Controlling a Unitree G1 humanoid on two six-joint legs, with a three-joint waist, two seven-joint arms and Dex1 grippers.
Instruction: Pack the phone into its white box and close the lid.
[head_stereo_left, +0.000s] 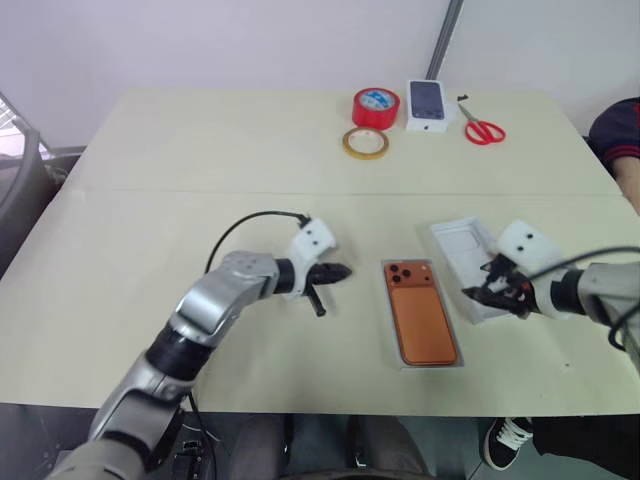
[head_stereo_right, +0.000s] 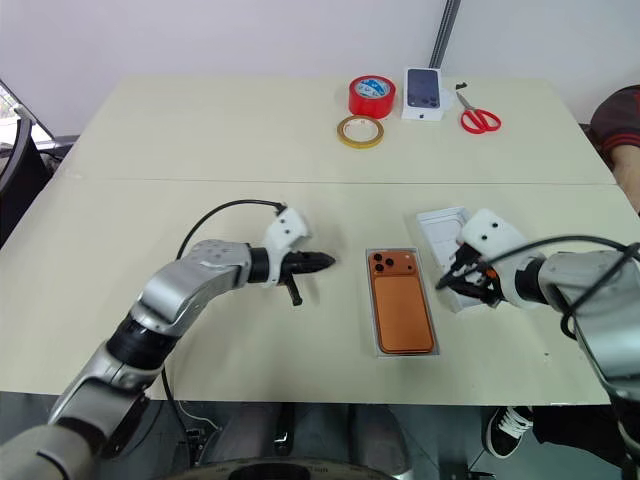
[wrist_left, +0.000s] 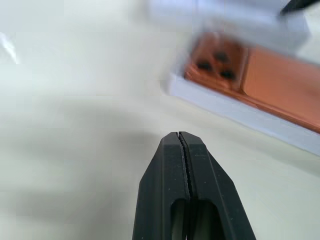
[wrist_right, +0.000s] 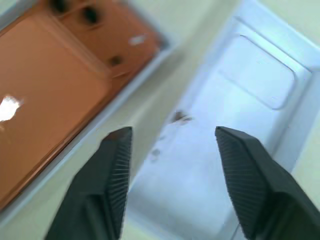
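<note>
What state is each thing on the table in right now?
Slim orange phone: lying camera side up inside the shallow white box.
White box: uncovered.
White item with a phone-shaped recess: flat beside the box, recess up; lid or insert, cannot tell.
Left hand: shut, empty.
Right hand: open, empty, above the recessed item.
Red-handled scissors: closed.

Right gripper (wrist_right: 172, 145), fingers parted, above the lid (wrist_right: 235, 125) lying plain inside up; beside one finger, the phone (wrist_right: 55, 95) rests camera-side up in the white box (wrist_right: 165, 47).
</note>
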